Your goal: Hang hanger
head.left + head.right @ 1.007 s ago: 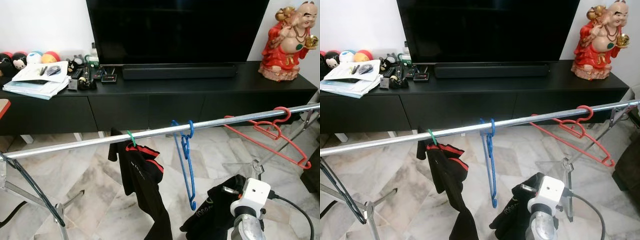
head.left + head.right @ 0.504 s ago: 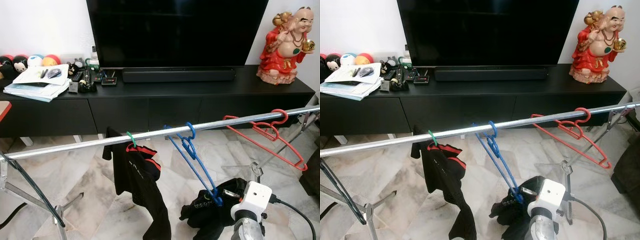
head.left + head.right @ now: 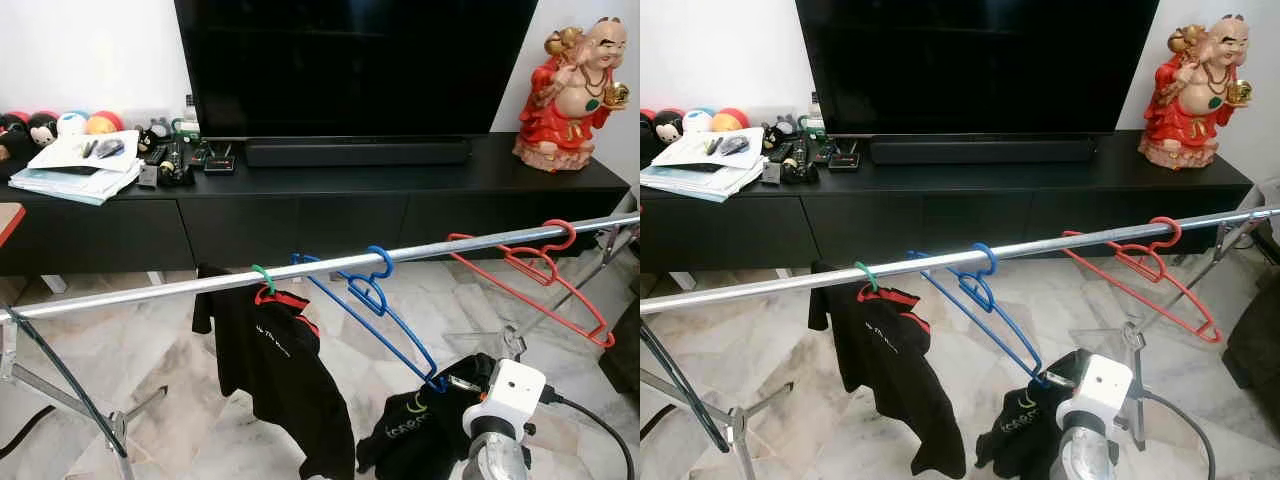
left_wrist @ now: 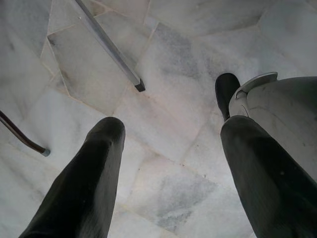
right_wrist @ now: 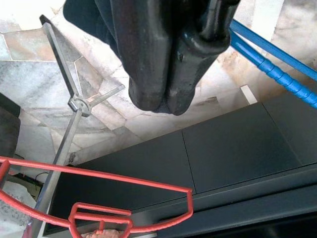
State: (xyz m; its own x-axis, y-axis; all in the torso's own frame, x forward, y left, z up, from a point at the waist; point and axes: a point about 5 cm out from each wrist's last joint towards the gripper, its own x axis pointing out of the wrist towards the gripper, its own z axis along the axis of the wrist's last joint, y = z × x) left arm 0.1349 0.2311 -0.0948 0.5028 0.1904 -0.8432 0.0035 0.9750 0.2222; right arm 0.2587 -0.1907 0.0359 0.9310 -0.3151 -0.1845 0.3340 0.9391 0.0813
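Blue hanger (image 3: 375,310) swung from near-vertical to steep slant; lower end now beside right gripper (image 5: 166,101). Hook over silver rail (image 3: 180,290), between black garment on green hanger (image 3: 262,278) and red hanger (image 3: 530,270). Right fingers (image 5: 148,59) pressed together, gripping black cloth (image 3: 425,430); blue hanger bar just beside fingertips. Left gripper (image 4: 168,144) spread apart, empty, facing marble floor (image 4: 168,124).
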